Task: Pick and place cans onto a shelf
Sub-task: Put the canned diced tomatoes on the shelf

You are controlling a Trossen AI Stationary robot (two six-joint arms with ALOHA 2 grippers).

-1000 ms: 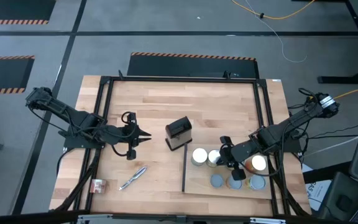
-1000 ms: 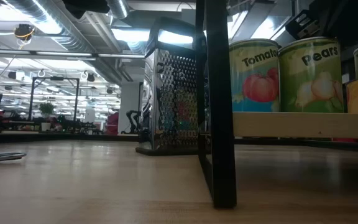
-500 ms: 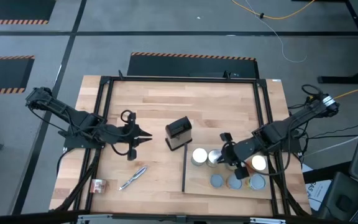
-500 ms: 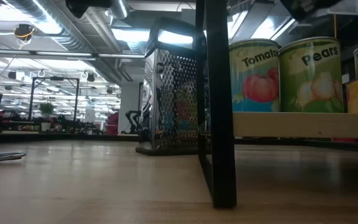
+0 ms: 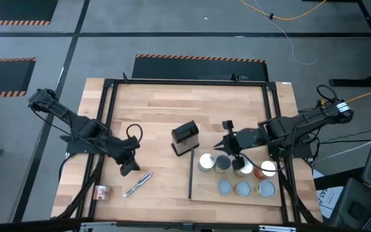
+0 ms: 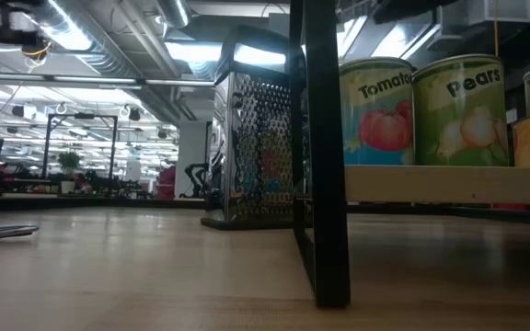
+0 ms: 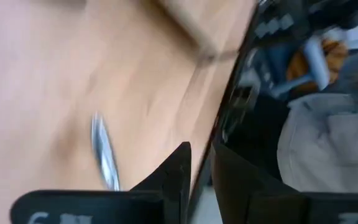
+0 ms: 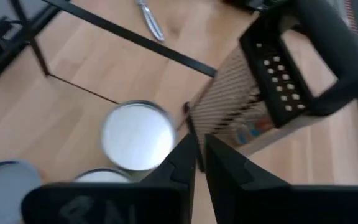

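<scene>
Several cans stand upright on the pale shelf (image 5: 205, 188) at the near right, among them a white-topped can (image 5: 206, 162), a second (image 5: 222, 165) and a third (image 5: 241, 167). The low view shows a "Tomato" can (image 6: 378, 110) and a "Pears" can (image 6: 458, 110) on the shelf board (image 6: 449, 184). My right gripper (image 5: 223, 145) is shut and empty, above the shelf's far edge, pointing toward the table's left; its wrist view (image 8: 199, 158) shows the white-topped can (image 8: 137, 135) below. My left gripper (image 5: 129, 167) is slightly open and empty, left of centre, just far of the pen.
A black box grater (image 5: 185, 138) stands just left of my right gripper, also in the low view (image 6: 260, 138). A silver pen-like tool (image 5: 138, 183) lies near my left gripper. A small object (image 5: 100, 191) lies at the near left. A black frame (image 5: 108, 116) runs round the table.
My right gripper has risen off the cluster of cans and gone toward the far edge and the table's left, turning to point at the grater; a can shows where it stood. My left gripper has swung from pointing right to pointing toward the near edge, moving toward the pen.
</scene>
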